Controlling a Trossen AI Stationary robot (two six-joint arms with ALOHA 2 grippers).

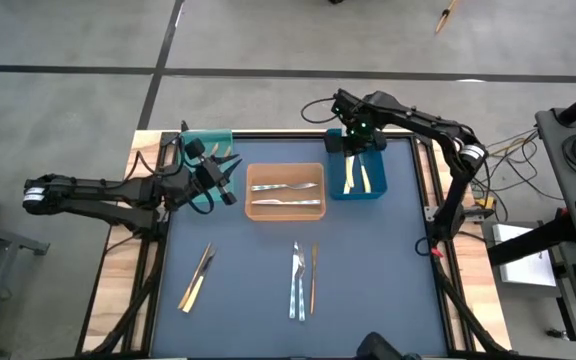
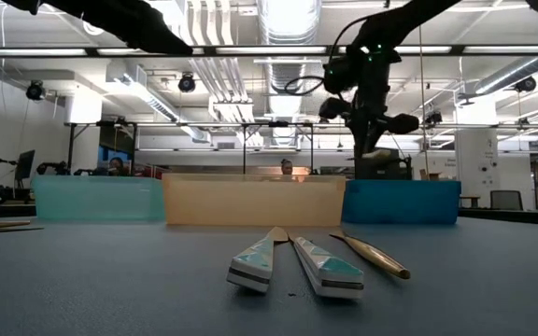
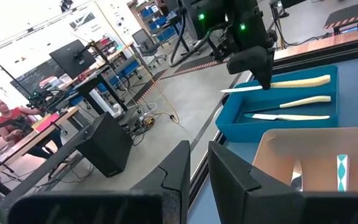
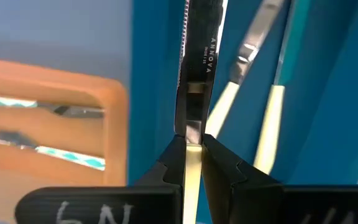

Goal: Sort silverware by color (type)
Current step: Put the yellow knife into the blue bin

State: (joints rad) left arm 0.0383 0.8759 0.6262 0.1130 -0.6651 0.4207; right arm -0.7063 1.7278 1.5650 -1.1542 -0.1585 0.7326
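My right gripper [image 1: 356, 140] hangs over the blue bin [image 1: 358, 185] at the table's far right, shut on a cream-handled knife [image 3: 272, 84]. Two more cream-handled pieces [image 3: 294, 109] lie flat in that bin. The orange bin [image 1: 285, 207] holds two pieces with teal-patterned handles [image 1: 286, 186]. On the mat lie two gold pieces [image 1: 197, 278], two teal-patterned pieces [image 1: 297, 282] and one gold piece [image 1: 313, 278]. My left gripper [image 1: 231, 185] waits beside the teal bin [image 1: 208, 138], pointing level; its fingers [image 3: 229, 174] stand almost together with nothing between them. My right gripper pinches the knife between its two fingers where the blade meets the cream handle [image 4: 193, 127]. The fingers come from above, pointing steeply down, and lie across the knife. The knife is lifted clear and about level above the blue bin, its blade [image 3: 238, 89] toward the far rim.
The three bins stand in a row along the far edge, teal, orange, blue from left to right. The dark mat [image 1: 368, 260] is bare between the loose pieces. Beyond the table are desks, monitors and a seated person [image 3: 5, 115].
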